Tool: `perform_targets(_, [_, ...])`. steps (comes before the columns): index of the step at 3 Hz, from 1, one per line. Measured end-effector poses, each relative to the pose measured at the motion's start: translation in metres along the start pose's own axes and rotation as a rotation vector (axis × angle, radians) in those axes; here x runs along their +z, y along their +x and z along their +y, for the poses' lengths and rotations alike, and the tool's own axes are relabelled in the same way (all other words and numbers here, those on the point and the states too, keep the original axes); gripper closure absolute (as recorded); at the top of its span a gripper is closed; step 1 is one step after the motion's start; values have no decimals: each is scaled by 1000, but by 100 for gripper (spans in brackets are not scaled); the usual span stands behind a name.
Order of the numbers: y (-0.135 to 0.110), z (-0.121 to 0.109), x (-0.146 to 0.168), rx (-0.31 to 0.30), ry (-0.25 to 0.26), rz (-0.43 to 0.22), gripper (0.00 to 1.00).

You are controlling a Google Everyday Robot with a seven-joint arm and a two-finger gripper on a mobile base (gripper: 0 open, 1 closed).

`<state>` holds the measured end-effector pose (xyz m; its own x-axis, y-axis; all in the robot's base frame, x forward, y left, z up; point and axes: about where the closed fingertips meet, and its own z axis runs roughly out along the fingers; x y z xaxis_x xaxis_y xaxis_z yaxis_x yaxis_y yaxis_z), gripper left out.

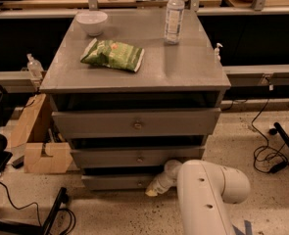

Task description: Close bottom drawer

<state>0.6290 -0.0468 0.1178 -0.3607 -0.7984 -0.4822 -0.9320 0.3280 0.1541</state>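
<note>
Cabinet (193, 75) occupies centre frame; bottom drawer (112, 182) sits lowest, at lower centre, and appears slightly out. Gripper (155, 189) is at the drawer front's right end; whether open or closed cannot be told. Advise a straight, square push, without sideways drift. Drawer interiors dark; bowl (92, 21), upper left, contents unseen
</note>
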Motion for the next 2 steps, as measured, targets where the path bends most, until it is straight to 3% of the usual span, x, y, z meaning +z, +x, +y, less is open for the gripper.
perform_targets(1, [-1, -5, -8, 19, 48, -12, 100])
perform_targets(2, [3, 2, -8, 19, 48, -12, 100])
